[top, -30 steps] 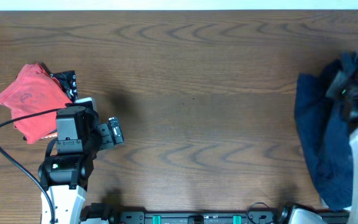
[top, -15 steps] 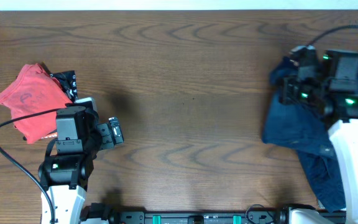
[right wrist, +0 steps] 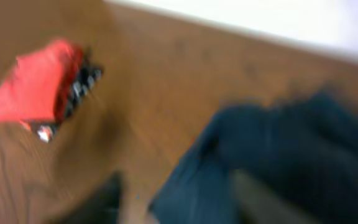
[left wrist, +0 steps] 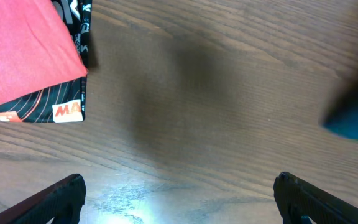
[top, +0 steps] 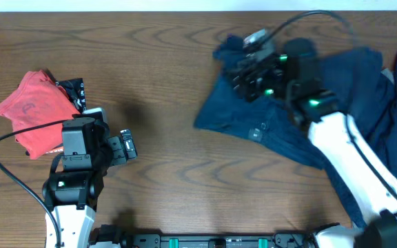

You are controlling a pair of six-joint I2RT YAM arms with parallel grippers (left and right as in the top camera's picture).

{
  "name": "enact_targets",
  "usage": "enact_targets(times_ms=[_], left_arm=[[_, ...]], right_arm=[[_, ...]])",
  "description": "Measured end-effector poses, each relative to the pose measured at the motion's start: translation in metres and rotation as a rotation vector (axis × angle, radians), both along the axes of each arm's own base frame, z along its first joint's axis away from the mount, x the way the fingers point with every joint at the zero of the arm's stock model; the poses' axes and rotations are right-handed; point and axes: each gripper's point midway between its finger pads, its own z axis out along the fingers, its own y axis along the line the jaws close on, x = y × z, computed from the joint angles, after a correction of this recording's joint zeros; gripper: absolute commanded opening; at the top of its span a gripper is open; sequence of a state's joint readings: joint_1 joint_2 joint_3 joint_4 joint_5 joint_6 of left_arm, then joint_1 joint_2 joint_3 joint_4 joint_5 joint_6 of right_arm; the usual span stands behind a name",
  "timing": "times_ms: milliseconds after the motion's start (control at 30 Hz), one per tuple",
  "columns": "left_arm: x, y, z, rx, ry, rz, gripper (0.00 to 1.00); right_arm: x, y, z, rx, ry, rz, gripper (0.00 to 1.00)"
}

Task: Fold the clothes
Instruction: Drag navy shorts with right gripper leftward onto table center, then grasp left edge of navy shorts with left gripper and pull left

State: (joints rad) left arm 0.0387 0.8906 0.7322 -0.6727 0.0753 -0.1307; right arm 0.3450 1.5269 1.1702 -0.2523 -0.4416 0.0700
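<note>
The clothes are dark navy cloth. One garment (top: 219,114) is stretched from the right side toward the table's middle, and more navy cloth (top: 384,138) is heaped at the right edge. My right gripper (top: 241,69) is over the stretched garment's far left corner. The right wrist view is blurred: its two fingers stand apart, and the garment's edge (right wrist: 278,149) lies between them at the gripper (right wrist: 179,205). My left gripper (top: 126,146) (left wrist: 179,199) hangs open over bare wood, far from the navy cloth (left wrist: 353,118).
A red garment (top: 33,110) (left wrist: 23,50) lies at the far left on a black printed garment (top: 74,89) (left wrist: 55,106), just behind the left arm. The right arm crosses above the navy cloth.
The right arm swept from the right edge to the table's middle back, dragging the navy garment leftward. Its fingers have parted. The left arm stayed still.
</note>
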Motion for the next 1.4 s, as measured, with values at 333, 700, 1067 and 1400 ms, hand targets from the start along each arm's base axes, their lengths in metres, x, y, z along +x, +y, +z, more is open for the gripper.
enact_targets(times_ms=[333,700,1067,1400], left_arm=[[0.018,-0.008,0.015,-0.036,-0.095,-0.029,0.98],[0.054,-0.064,-0.005,-0.325,-0.051,-0.093,0.98],[0.084,-0.157,-0.083,-0.479,0.124,-0.156,0.98],[0.102,-0.217,-0.118,-0.597,0.121,-0.168,0.74]], right_arm=[[0.011,-0.11,-0.059,-0.276,0.205,-0.476,0.99],[-0.024,-0.259,-0.051,-0.366,0.342,-0.905,0.99],[-0.044,-0.282,-0.061,-0.391,0.428,-0.96,0.99],[-0.047,-0.281,-0.063,-0.397,0.443,-0.957,0.99]])
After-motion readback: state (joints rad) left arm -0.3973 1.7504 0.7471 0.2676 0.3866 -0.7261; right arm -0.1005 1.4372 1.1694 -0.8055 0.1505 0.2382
